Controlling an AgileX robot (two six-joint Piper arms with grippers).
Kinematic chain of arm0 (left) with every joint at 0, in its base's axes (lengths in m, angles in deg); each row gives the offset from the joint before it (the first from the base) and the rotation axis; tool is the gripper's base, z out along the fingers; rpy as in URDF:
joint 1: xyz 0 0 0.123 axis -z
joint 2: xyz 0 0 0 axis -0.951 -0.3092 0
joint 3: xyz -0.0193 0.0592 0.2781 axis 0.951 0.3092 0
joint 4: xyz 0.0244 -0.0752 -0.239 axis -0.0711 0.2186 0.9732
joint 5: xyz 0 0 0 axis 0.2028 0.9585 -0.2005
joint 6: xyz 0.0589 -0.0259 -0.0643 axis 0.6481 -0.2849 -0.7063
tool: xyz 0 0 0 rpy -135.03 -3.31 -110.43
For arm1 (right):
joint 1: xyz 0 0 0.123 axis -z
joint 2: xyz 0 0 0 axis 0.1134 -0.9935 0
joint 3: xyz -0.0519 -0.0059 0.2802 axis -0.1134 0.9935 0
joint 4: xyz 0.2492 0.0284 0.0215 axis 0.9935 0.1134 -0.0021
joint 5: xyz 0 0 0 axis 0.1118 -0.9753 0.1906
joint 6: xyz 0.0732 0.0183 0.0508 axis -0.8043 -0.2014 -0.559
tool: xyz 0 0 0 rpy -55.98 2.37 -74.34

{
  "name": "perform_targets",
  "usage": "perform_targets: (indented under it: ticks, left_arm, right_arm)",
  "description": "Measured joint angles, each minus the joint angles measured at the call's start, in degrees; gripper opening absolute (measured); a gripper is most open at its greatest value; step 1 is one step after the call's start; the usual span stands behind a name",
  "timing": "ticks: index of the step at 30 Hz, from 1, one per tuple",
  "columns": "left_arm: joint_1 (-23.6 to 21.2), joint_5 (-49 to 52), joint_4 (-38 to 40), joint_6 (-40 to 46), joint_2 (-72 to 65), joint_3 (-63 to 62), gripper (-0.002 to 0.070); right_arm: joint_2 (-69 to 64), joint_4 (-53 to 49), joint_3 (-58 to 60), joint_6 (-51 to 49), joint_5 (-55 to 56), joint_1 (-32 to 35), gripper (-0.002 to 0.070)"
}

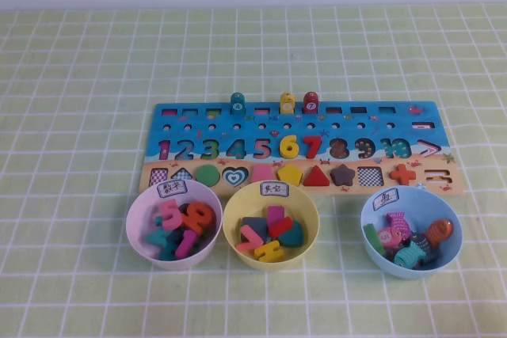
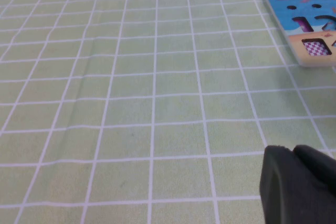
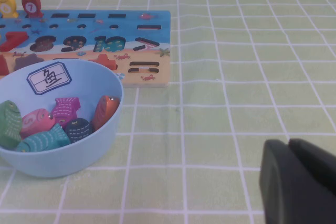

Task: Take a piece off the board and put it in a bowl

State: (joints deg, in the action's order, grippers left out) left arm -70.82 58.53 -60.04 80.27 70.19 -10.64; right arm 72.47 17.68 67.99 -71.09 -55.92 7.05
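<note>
The red fish peg marked 7 (image 1: 310, 102) stands upright at the far edge of the blue board (image 1: 169, 119), beside a yellow peg (image 1: 287, 103) and a teal peg (image 1: 238, 103). The light blue bowl (image 1: 408, 271) with a white label sits in front of the board's right end and holds several fish pieces. In the right wrist view I see the red peg (image 3: 31, 4), the board (image 3: 157, 35) and the bowl (image 3: 68, 158). My right gripper (image 3: 289, 142) is shut and empty, low over the cloth right of the bowl. My left gripper (image 2: 294, 150) is shut and empty, left of the board (image 2: 310, 59).
A lilac-pink bowl (image 1: 139, 243) of number pieces and a yellow bowl (image 1: 238, 252) of shape pieces sit in front of the board. Numbers and shapes fill much of the board. A green checked cloth (image 1: 79, 77) covers the table. Neither arm shows in the high view.
</note>
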Motion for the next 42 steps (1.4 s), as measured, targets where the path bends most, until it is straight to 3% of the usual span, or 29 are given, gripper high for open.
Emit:
perform_targets:
  ticks: [36, 39, 42]
  left_arm:
    - [0.00, 0.00, 0.00, 0.00, 0.00, 0.00, -0.0004]
    - [0.00, 0.00, 0.00, 0.00, 0.00, 0.00, -0.0004]
    - [0.00, 0.00, 0.00, 0.00, 0.00, 0.00, -0.0004]
  right_arm:
    - [0.00, 0.11, 0.00, 0.00, 0.00, 0.00, -0.0018]
    - [0.00, 3.33, 0.00, 0.00, 0.32, 0.00, -0.0018]
    - [0.00, 15.28, 0.00, 0.00, 2.75, 0.00, -0.0018]
